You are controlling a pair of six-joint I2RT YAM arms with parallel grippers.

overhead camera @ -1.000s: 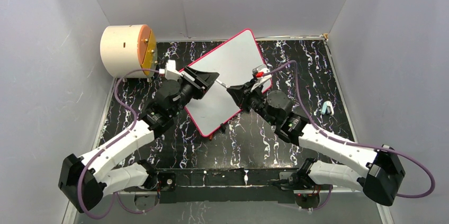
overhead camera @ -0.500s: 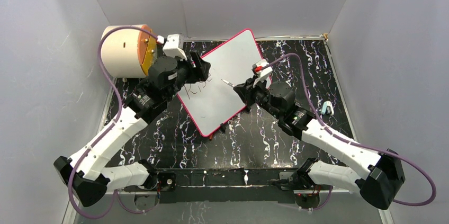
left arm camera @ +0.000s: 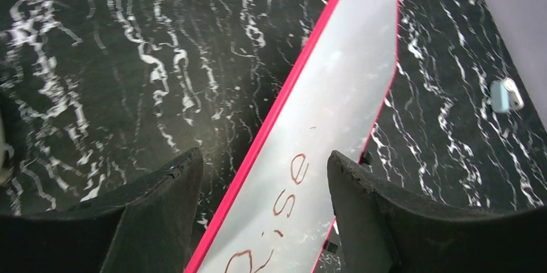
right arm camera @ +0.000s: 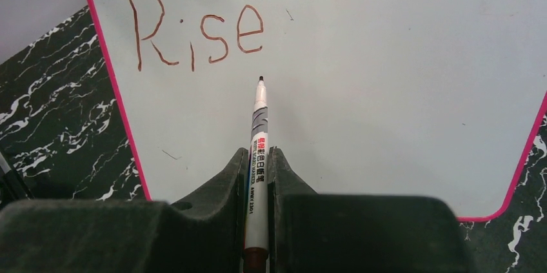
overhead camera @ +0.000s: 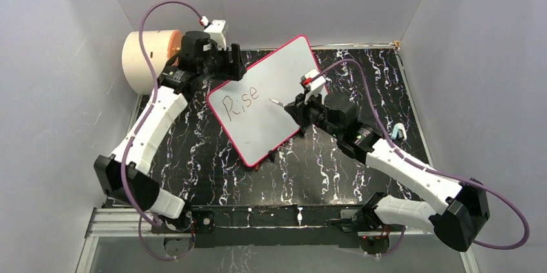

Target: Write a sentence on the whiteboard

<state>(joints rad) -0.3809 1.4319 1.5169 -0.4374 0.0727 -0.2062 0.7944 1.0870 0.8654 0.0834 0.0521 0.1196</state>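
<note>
Two arms: both reach over the black marbled table (overhead camera: 322,163) toward the whiteboard, one from each side.
Whiteboard (overhead camera: 284,73): white with a pink-red rim, in the middle of the table, turned diagonally, one corner toward the back wall.
Sentence (overhead camera: 240,100): only the word "Rise" is on the board, in thin reddish-brown strokes, near the board's left corner.
Right gripper (right arm camera: 258,153): jaws closed tight on a marker, over the middle of the board's right half.
Marker (right arm camera: 258,118): white barrel with a printed label, sticking straight out past the fingertips, dark tip forward.
Tip and writing: the tip points at the blank white just below the "e" of "Rise", close to the letter; whether it touches the surface cannot be told.
Left gripper (overhead camera: 233,66): jaws spread wide with nothing between them, up above the board's far left edge, beside the word.
Left wrist view: the board's rim and the letters "ise" show far below, in the gap between the two dark fingers (left arm camera: 161,215).
Cylinder (overhead camera: 143,60): cream, at the back left corner, partly behind the left arm.
Small object (overhead camera: 398,132): pale blue and white, on the table well to the right of the board; what it is cannot be told.
</note>
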